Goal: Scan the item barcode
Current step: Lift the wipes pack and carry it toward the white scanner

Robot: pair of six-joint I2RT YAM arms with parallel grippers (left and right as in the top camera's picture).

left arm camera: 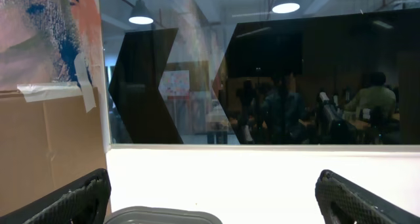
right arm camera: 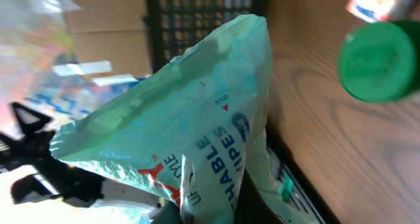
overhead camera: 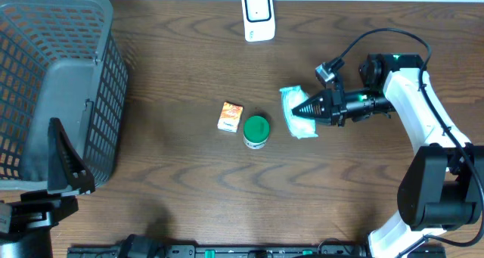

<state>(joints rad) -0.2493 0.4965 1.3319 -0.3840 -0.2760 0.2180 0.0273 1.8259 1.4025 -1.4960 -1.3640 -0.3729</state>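
Step in hand: pickup of the item, scan not yet done.
- Right hand is clenched on the wipes packet, which is just beside the green-lidded jar, on the right arm's side. The packet is off the bench.
- Left hand is released with its jaws wide, holding nothing. It is parked well away from the jar on the left arm's side, near the basket.
- The scanner stands well beyond the jar, at the far edge.

Next move, as I judge it: carry the packet to the scanner and turn it so a printed face meets the window. No barcode is visible from here.

Materials:
- The packet is soft, crinkled pale-green film with printed lettering, slack and likely to sag.
- The jar is round with a ribbed plastic lid.
- The small orange carton is just beside the jar.
- The basket is grey open plastic mesh.
- The bench is dark wood grain.
- The scanner is smooth white plastic with rounded corners.
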